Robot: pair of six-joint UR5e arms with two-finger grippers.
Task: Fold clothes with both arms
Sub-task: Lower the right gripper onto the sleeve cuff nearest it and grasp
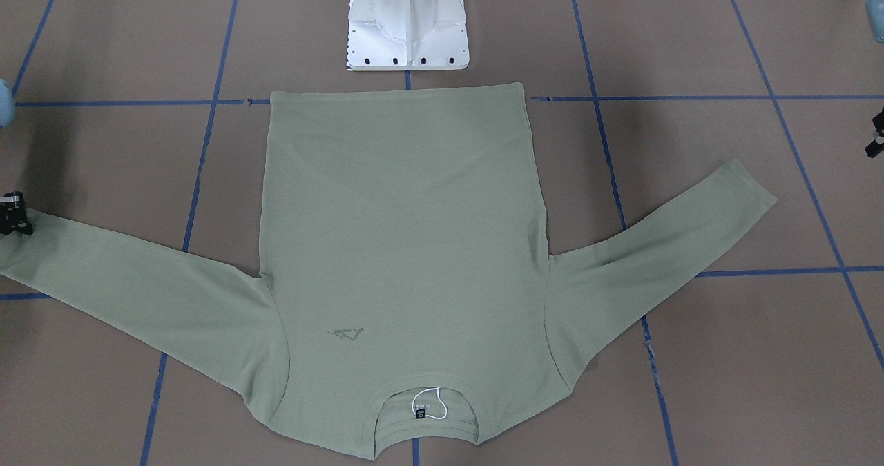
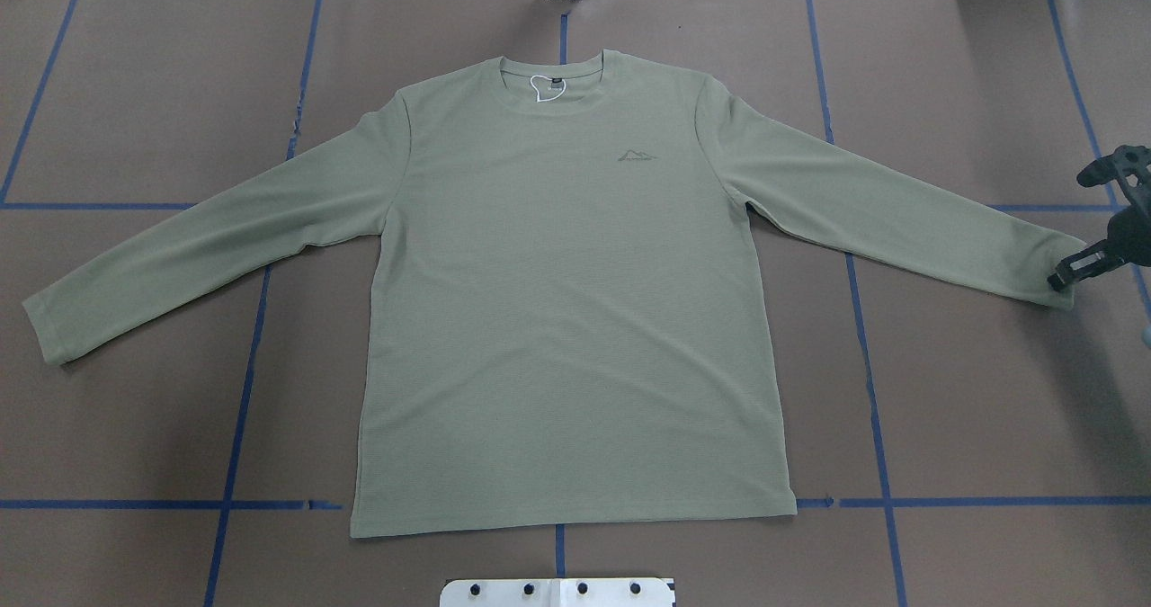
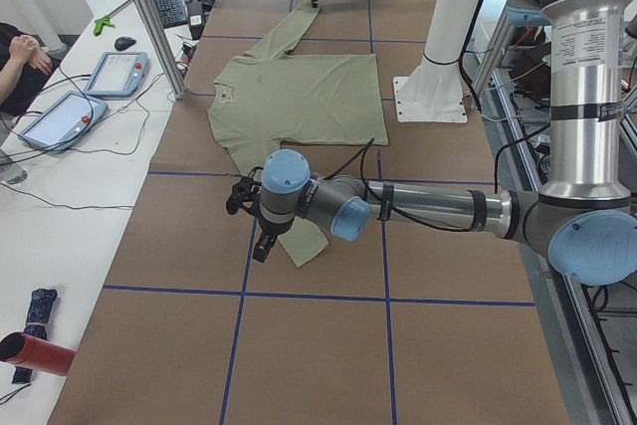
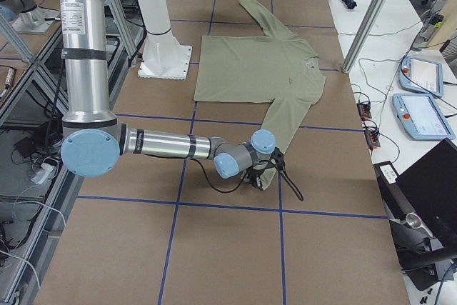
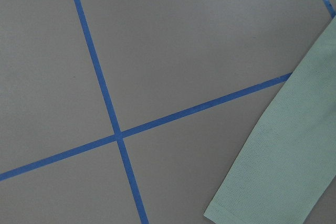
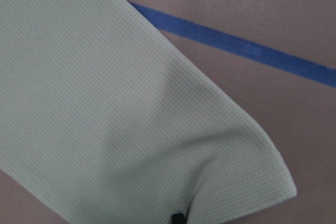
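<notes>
The pale sage-green shirt (image 2: 566, 319) lies flat and face up on the brown table, both sleeves spread out and the collar at the far side. My right gripper (image 2: 1072, 274) is down at the right sleeve's cuff (image 6: 247, 182). A black fingertip (image 6: 178, 217) touches the fabric, which ridges up toward it, and the gripper is closing on the cuff. My left gripper (image 3: 257, 236) hangs above the table near the left sleeve's cuff (image 5: 273, 182) without touching it. Only a black part of it shows at the front-facing view's edge (image 1: 877, 138), so I cannot tell whether it is open or shut.
The white pedestal base (image 1: 407, 24) stands just behind the shirt's hem. Blue tape lines (image 2: 243, 382) grid the table. A side bench holds tablets (image 3: 114, 72), cables and a red cylinder (image 3: 35, 353), and a seated person's arm (image 3: 20, 57) shows there.
</notes>
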